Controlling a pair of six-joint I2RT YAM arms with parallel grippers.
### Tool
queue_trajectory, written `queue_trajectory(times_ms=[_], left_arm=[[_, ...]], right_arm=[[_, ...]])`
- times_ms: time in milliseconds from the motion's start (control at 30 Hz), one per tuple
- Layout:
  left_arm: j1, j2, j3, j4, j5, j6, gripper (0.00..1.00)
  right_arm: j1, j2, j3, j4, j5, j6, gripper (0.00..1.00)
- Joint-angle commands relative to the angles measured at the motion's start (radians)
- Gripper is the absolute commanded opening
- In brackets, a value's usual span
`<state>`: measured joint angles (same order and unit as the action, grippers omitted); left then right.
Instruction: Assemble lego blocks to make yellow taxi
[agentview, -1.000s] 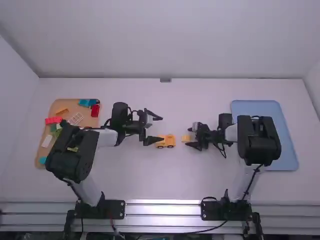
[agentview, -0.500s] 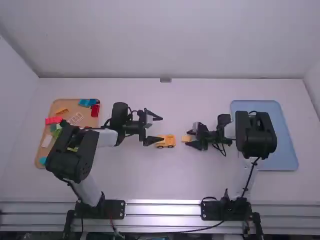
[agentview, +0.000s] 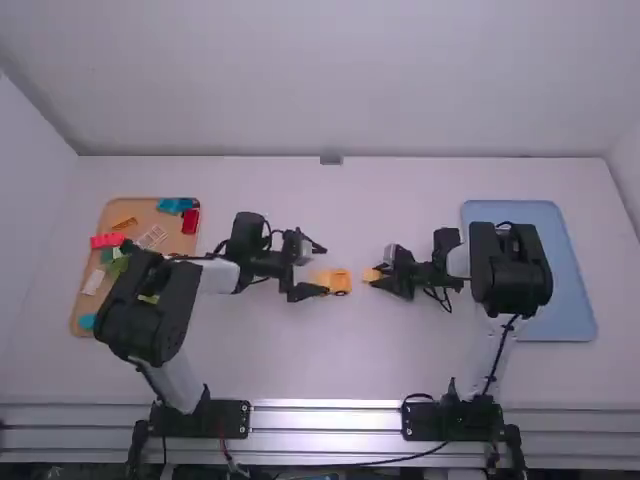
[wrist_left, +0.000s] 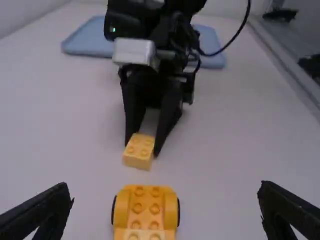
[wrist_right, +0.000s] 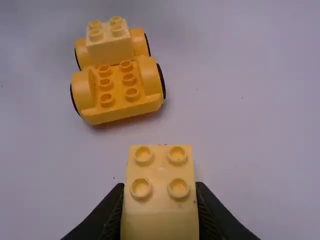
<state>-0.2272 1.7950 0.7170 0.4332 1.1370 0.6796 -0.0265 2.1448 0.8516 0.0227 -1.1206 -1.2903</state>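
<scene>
Left gripper: shifted slightly nearer since the earlier frame, fingers spread wide, now above the left end of the car, with room on both sides.
Metal rail: along the near edge, beneath both arm bases.
Near table: broad bare stretch between rail and car.
Tan tray: far left, its right side partly under the left arm; loose blocks inside, red one close to the right rim.
Blue tray: far right, left part beneath the right arm, right rim exposed.
Car: near the middle, wheels down, pale yellow block on its left end, studs bare on its right.
Right gripper: just right of car, narrow, closed on the held block, studs up; small strip of table between block and car.
Far table: wide open room behind both grippers, up to the straight far edge.
</scene>
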Motion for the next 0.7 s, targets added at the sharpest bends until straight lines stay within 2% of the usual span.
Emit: queue_trajectory(times_ms=[0, 33, 233, 567, 667], left_arm=[[-0.039, 0.039, -0.004, 0.0, -0.13, 0.05, 0.99], [-0.053, 0.056, -0.004, 0.012, -0.169, 0.05, 0.99], [-0.066, 0.137, -0.004, 0.08, -0.235, 0.047, 0.99], [-0.063, 0.241, -0.004, 0.162, -0.263, 0.043, 1.0], [-0.063, 0.253, -0.004, 0.16, -0.263, 0.056, 0.92]], right_arm=[[-0.001, 0.004, 0.012, -0.003, -0.035, 0.012, 0.29], [-0.001, -0.007, 0.012, -0.009, -0.055, 0.011, 0.26], [0.006, -0.068, 0.012, -0.056, -0.068, 0.007, 0.26], [0.097, -0.208, 0.012, -0.141, -0.031, 0.008, 0.26], [0.127, -0.209, 0.013, -0.125, -0.023, 0.007, 0.26]])
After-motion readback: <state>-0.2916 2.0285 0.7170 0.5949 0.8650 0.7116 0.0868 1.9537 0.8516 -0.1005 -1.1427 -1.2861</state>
